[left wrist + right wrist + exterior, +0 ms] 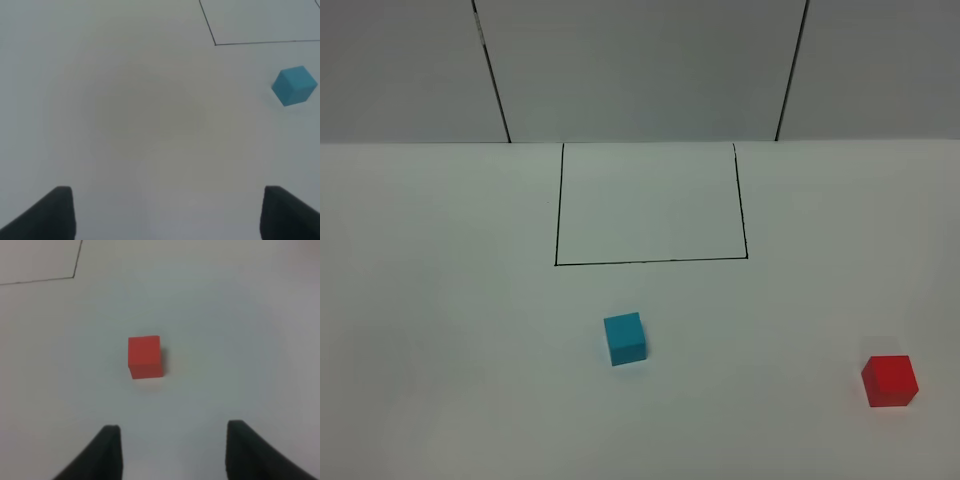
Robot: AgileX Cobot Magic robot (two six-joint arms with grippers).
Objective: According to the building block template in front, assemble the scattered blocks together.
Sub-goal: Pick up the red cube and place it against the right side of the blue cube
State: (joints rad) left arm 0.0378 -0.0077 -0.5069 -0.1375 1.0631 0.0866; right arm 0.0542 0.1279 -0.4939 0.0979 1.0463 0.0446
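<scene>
The left jaws and right jaws stand spread, gripping nothing, with only their dark tips in view. The matte red cube (145, 356) lies on the white counter (440, 300) ahead of the right jaws. The equal-sized cyan cube (625, 338) sits mid-counter, well apart, near the black outline (650, 262).

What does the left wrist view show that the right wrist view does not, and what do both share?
Only the left wrist view: the blue cube and the open left end effector. Only the right wrist view: the red cube, ahead of the open right end effector. Both share the white table and a corner of the black outline.
</scene>
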